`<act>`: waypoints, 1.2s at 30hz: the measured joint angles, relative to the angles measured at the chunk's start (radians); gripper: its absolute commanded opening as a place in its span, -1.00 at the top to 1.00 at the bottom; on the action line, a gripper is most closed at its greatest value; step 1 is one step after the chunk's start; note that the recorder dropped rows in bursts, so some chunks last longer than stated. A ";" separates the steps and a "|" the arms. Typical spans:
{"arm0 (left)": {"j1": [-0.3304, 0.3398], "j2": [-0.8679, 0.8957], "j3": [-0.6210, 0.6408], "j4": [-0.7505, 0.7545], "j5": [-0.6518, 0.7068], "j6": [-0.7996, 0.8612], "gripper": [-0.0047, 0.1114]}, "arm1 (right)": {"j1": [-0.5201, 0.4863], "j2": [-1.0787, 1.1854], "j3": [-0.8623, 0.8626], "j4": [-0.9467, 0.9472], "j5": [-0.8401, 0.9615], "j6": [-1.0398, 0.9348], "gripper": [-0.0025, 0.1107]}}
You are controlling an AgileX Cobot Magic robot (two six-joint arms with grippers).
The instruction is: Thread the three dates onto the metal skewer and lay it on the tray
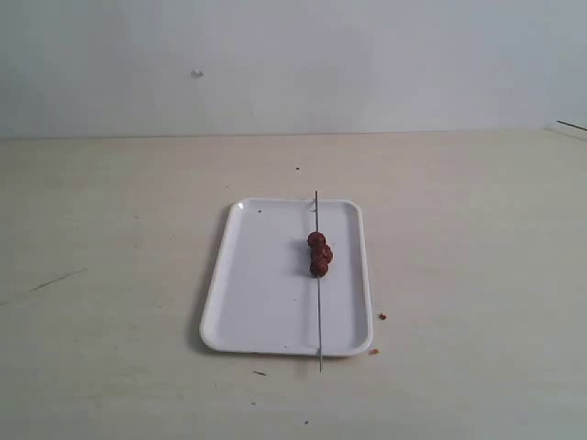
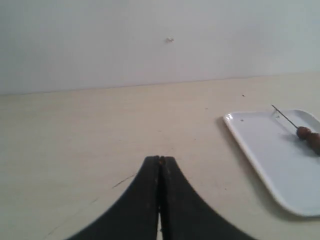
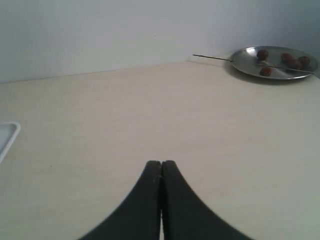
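The white tray (image 1: 266, 284) lies in the middle of the pale table. Across its right half rests the thin metal skewer (image 1: 318, 312), both ends reaching past the rim. Three dark red-brown dates (image 1: 319, 254) sit threaded on it, bunched together above the tray's middle. The left wrist view catches the tray (image 2: 270, 150), the skewer's tip (image 2: 285, 116) and the dates (image 2: 310, 137) at its edge. My left gripper (image 2: 160, 160) is shut and empty, over bare table away from the tray. My right gripper (image 3: 161, 163) is shut and empty too. Neither arm appears in the exterior view.
A round metal plate (image 3: 250, 62) holding several more dates (image 3: 290, 60) and another thin rod (image 3: 212, 58) stands at the table's far corner in the right wrist view. Small brown crumbs (image 1: 382, 316) lie just right of the tray. A corner of the tray (image 3: 7, 135) shows there too.
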 measured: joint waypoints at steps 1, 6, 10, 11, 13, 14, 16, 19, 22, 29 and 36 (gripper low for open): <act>0.034 -0.010 0.000 -0.007 0.003 0.000 0.92 | 0.000 0.000 0.000 0.000 0.000 0.000 0.96; 0.195 -0.046 0.005 -0.044 0.047 -0.004 0.92 | 0.000 0.000 0.000 0.000 0.000 0.000 0.96; 0.277 -0.046 0.033 -0.059 0.069 -0.004 0.92 | 0.000 0.000 0.000 0.000 0.000 0.000 0.96; 0.292 -0.046 0.035 -0.064 0.074 -0.004 0.92 | 0.000 0.000 0.000 0.000 0.000 0.000 0.96; 0.310 -0.046 0.035 -0.070 0.094 -0.004 0.92 | 0.000 0.000 0.000 0.000 0.000 0.000 0.96; 0.314 -0.046 0.035 -0.068 0.103 -0.004 0.92 | 0.000 0.000 0.000 0.000 0.000 0.000 0.96; 0.318 -0.046 0.035 -0.068 0.105 -0.004 0.92 | 0.000 0.000 0.000 0.000 0.000 0.000 0.96; 0.320 -0.046 0.035 -0.066 0.106 -0.004 0.92 | 0.000 0.000 0.000 0.000 0.000 0.000 0.96; 0.320 -0.046 0.035 -0.064 0.106 -0.004 0.92 | 0.000 0.000 0.000 0.000 0.000 0.000 0.96; 0.320 -0.046 0.035 -0.064 0.106 -0.004 0.92 | 0.000 0.000 0.000 0.000 0.000 0.000 0.96; 0.320 -0.046 0.035 -0.064 0.106 -0.004 0.92 | 0.000 0.000 0.000 0.000 0.000 0.000 0.96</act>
